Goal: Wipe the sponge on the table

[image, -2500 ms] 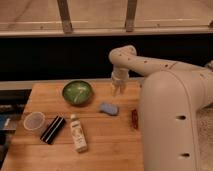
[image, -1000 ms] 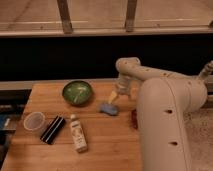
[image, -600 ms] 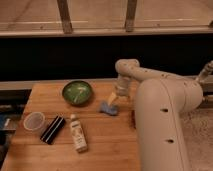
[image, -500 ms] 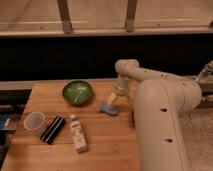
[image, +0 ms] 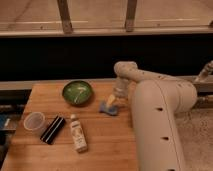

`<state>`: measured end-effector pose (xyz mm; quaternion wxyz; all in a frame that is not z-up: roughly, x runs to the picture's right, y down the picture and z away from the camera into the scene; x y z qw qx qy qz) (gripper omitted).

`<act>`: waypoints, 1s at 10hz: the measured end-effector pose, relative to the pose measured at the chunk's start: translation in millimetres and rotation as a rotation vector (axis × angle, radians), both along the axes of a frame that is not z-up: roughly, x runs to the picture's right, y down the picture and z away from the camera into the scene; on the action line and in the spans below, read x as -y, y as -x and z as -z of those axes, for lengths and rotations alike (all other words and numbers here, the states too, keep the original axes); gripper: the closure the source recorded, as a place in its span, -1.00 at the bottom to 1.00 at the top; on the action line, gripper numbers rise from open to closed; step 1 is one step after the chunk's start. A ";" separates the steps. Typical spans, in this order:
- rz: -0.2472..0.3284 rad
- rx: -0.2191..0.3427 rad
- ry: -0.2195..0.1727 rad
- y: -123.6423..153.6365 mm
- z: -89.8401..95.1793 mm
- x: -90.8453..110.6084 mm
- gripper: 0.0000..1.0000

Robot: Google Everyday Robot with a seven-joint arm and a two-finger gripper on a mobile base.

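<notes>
**A:** One camera view to log. The counter (image: 106, 142) is joined wooden planks. The sponge (image: 107, 109), light blue, lies on it right of centre, near the green bowl (image: 77, 92) but not touching it.

**B:** Pincer?

**A:** The pincer (image: 113, 101) is down at the sponge's upper right edge. It hangs from the white arm (image: 150, 92), which arches in from the right. Touching the pad or just off it, I cannot tell. It is wide open, not yet holding the pad.

**B:** Why that posture?

**A:** My reading is that the wrist drops almost straight down so the load goes onto a soft pad. A wipe needs that downward press plus a slide along the planks. The sponge sits on bare wood, with open planks toward the front edge.

**B:** Other items?

**A:** Front left holds a clear cup (image: 34, 121), a black oblong item (image: 52, 130) lying flat, and a small bottle (image: 77, 133) on its side. The bottle is the nearest of the three to the sponge, and the cup is well apart. Grouped there, they leave the right half to the arm.

**B:** Stage?

**A:** Judgement only. The scene fits the pincer settling onto the pad to take it. It does not fit a stroke under way or just ended. The wood shows no trail either way.

**B:** Hazards?

**A:** The bowl is close on the left, so a stroke that way would likely nudge it. The soft pad may also fold or drag unevenly if pressed at one edge.
</notes>
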<state>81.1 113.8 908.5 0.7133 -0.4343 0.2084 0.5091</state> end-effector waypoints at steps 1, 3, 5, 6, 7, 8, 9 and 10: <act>-0.003 -0.001 0.003 0.1 1.2 -1.9 -0.49; -0.003 0.001 0.003 1.1 2.6 -3.3 -0.20; 0.000 0.009 0.003 4.8 3.4 -5.1 0.25; 0.003 0.014 0.002 7.9 3.2 -5.5 0.46; 0.004 0.019 0.002 9.8 2.7 -5.8 0.66; 0.006 0.027 0.002 12.1 1.8 -6.0 0.89; 0.006 0.031 0.001 13.7 1.4 -5.9 0.97; 0.007 0.035 -0.001 15.4 1.3 -5.6 1.00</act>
